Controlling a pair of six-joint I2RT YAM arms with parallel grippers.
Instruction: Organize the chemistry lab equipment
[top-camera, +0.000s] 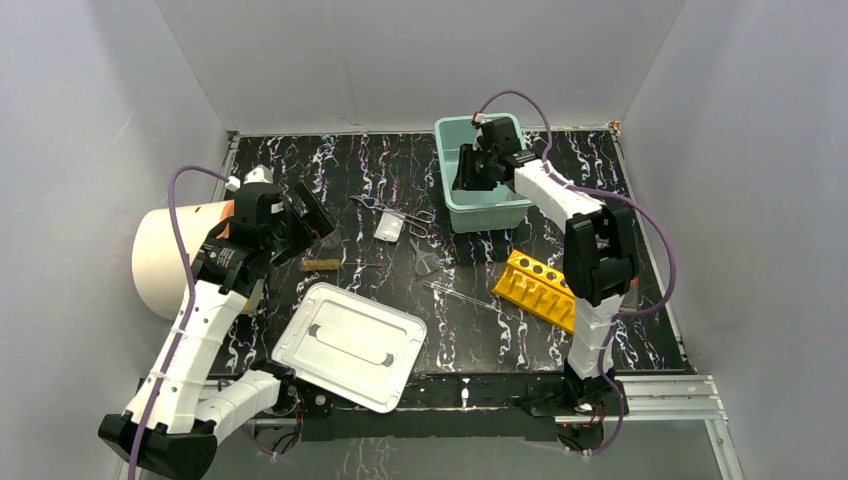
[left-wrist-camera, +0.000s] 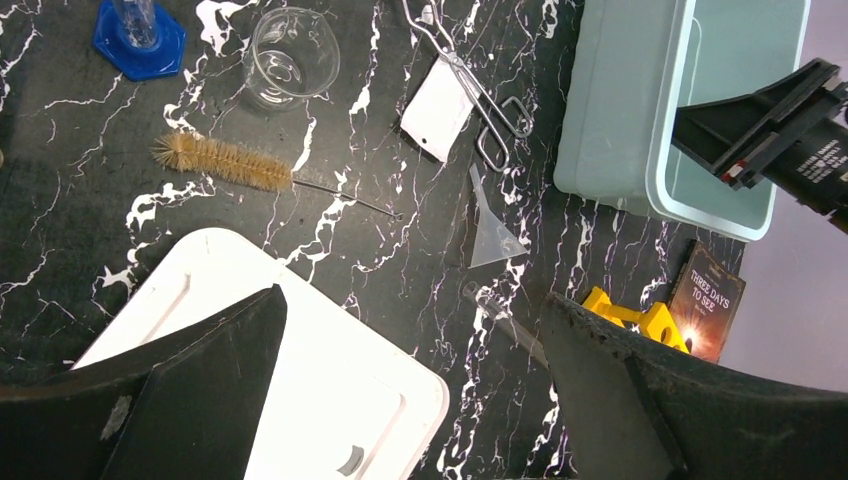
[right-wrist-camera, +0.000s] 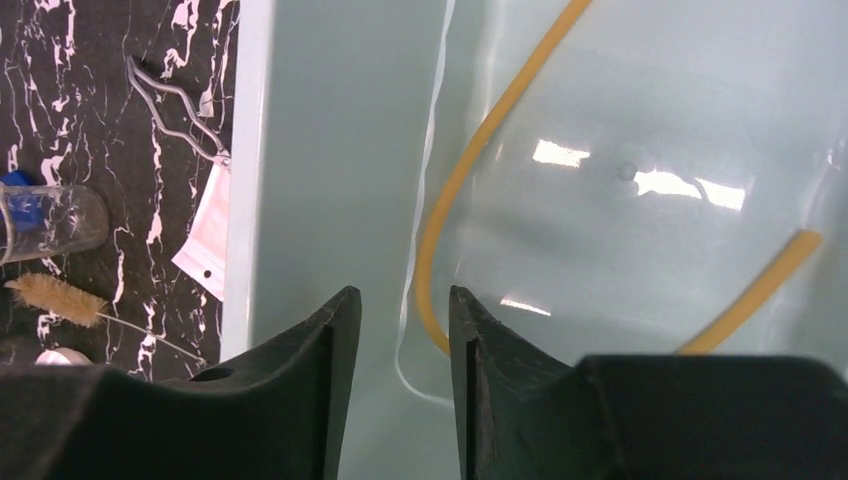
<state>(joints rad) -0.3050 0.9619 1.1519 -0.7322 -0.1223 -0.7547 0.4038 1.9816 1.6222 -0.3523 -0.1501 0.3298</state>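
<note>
My left gripper (left-wrist-camera: 412, 295) is open and empty, high over the table (top-camera: 315, 215). Below it lie a clear beaker (left-wrist-camera: 290, 55), the blue base of a clear measuring cylinder, a cork-brown bristly stick (left-wrist-camera: 225, 162), a small white-filled bag (left-wrist-camera: 438, 108), metal tongs (left-wrist-camera: 480, 95), a clear funnel (left-wrist-camera: 495, 235), a thin glass rod (left-wrist-camera: 505, 318) and the yellow holed rack (top-camera: 540, 290). My right gripper (right-wrist-camera: 402, 292) is inside the teal bin (top-camera: 480, 210), jaws apart with nothing between them. The tan rubber tube (right-wrist-camera: 470, 170) lies curved on the bin floor beside its right finger.
A white lid (top-camera: 350, 345) lies at the near left. A big white drum (top-camera: 170, 260) stands at the left edge by my left arm. A dark-covered book (left-wrist-camera: 710, 300) lies beside the bin and the rack. Grey walls close in the table.
</note>
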